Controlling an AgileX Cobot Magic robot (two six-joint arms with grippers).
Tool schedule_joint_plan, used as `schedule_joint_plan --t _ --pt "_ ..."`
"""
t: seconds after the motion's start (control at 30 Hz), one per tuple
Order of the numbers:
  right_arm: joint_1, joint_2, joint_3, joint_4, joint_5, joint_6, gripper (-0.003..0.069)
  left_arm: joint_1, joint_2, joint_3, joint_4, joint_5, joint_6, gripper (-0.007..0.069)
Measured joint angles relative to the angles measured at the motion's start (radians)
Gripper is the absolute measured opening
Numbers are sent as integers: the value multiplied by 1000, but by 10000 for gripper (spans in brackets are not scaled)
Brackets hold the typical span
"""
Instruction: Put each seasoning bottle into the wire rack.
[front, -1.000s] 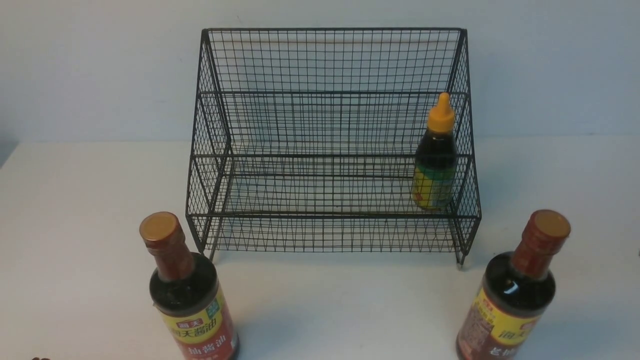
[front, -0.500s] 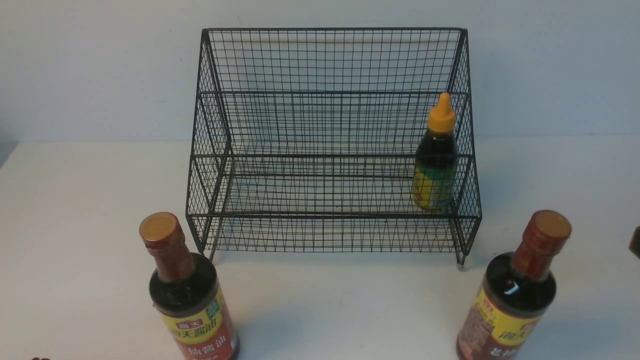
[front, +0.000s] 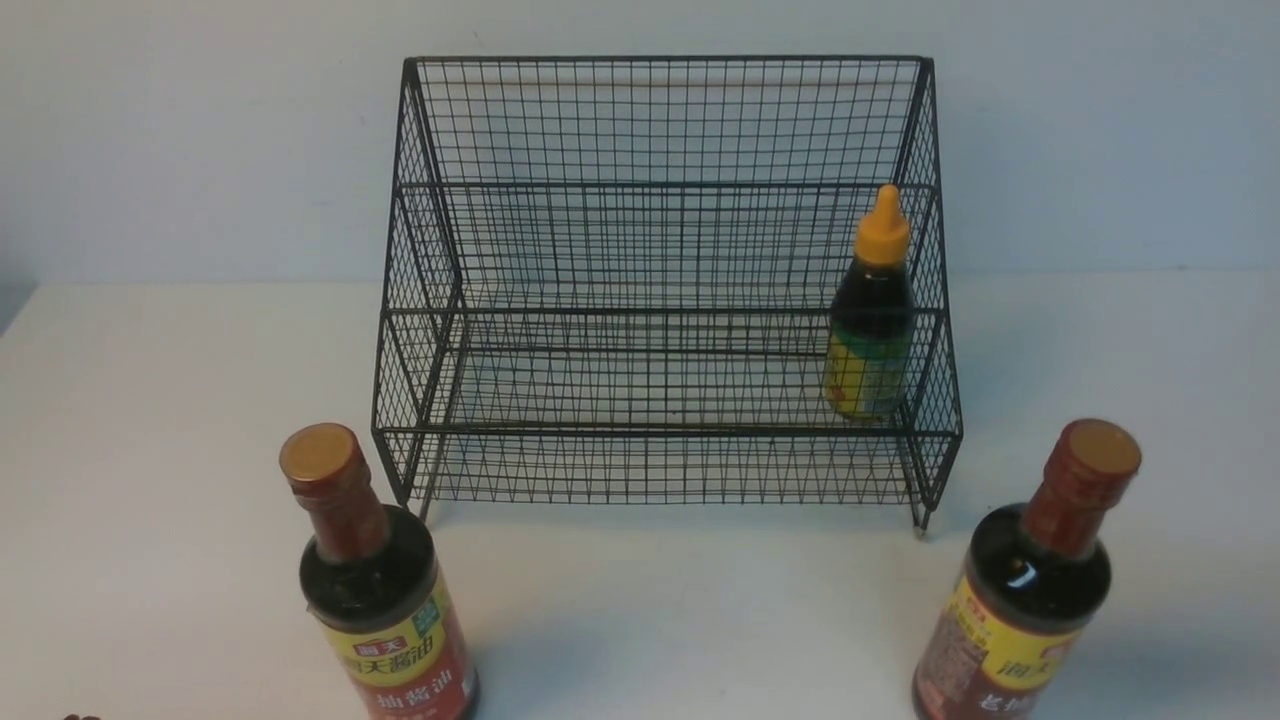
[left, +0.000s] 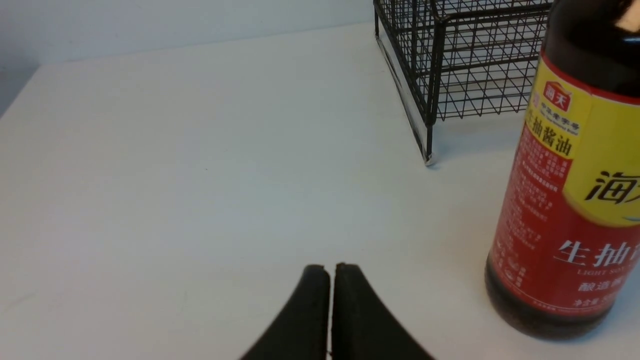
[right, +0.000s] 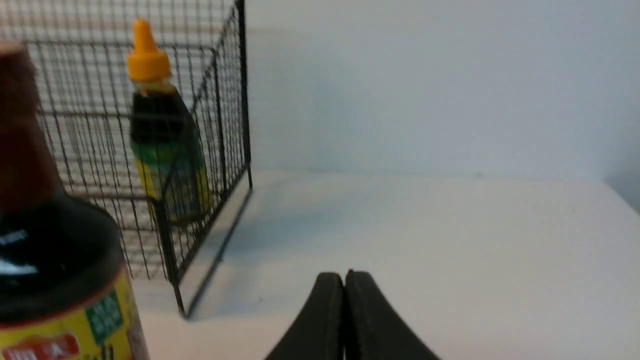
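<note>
So the white table (front: 680, 600) had the big black wire-mesh rack (front: 665, 370) on it, with two tall dark bottles with red-brown necks (front: 385, 600) (front: 1035, 590) standing in front, one near each end. The small dark bottle with a yellow nozzle cap (front: 870, 310) sat inside, at the rack's right end. Left pincer (left: 332, 270) and right pincer (right: 345, 277): both closed, nothing gripped.

Reads 海天 on the red logo, 生抽酱油 beneath, then larger 海, 生抽, 酿造 and a cut-off "LIGHT SO" on the light soy sauce bottle (left: 565, 200) toward the table's (front: 680, 600) near left corner; shows 海 and blurred 老抽 on the dark soy sauce bottle (front: 1010, 640) toward the near right corner
</note>
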Motion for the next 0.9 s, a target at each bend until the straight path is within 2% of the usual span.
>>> schedule_joint_plan --t 0.47,0.9 --pt "-53 0 40 1 32 0 -15 0 0 0 0 0 0 -4" --pt "-58 0 40 1 32 0 -15 0 0 0 0 0 0 -4"
